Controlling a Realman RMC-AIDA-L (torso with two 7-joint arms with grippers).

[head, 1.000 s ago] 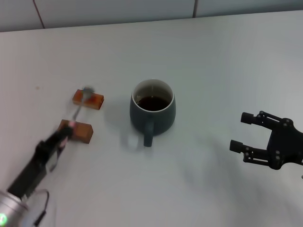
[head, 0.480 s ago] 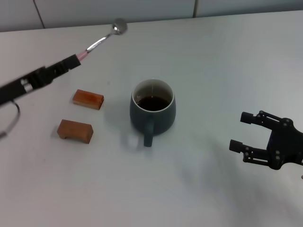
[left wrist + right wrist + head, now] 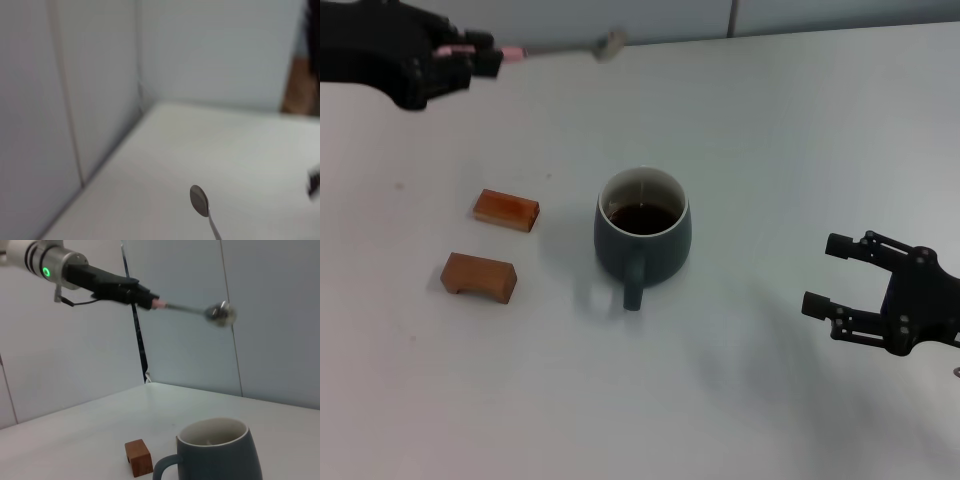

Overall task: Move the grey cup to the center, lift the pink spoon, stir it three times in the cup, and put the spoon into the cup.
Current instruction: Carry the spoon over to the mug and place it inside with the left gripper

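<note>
The grey cup [image 3: 642, 233] stands in the middle of the table, handle toward me, with dark brown liquid inside; it also shows in the right wrist view [image 3: 220, 452]. My left gripper [image 3: 485, 58] is high at the far left, shut on the pink spoon [image 3: 560, 47], which sticks out level with its silver bowl [image 3: 611, 43] well above and behind the cup. The spoon shows in the right wrist view [image 3: 192, 309] and its bowl in the left wrist view [image 3: 199, 200]. My right gripper [image 3: 825, 275] is open and empty, right of the cup.
Two orange-brown blocks [image 3: 506, 209] [image 3: 478, 277] lie on the white table left of the cup. One block shows in the right wrist view [image 3: 138, 456]. A grey wall runs along the table's far edge.
My left gripper has lifted the spoon off the blocks and swung it up and back, then turned it more level with the bowl shifted right. The cup and right arm have stayed put.
</note>
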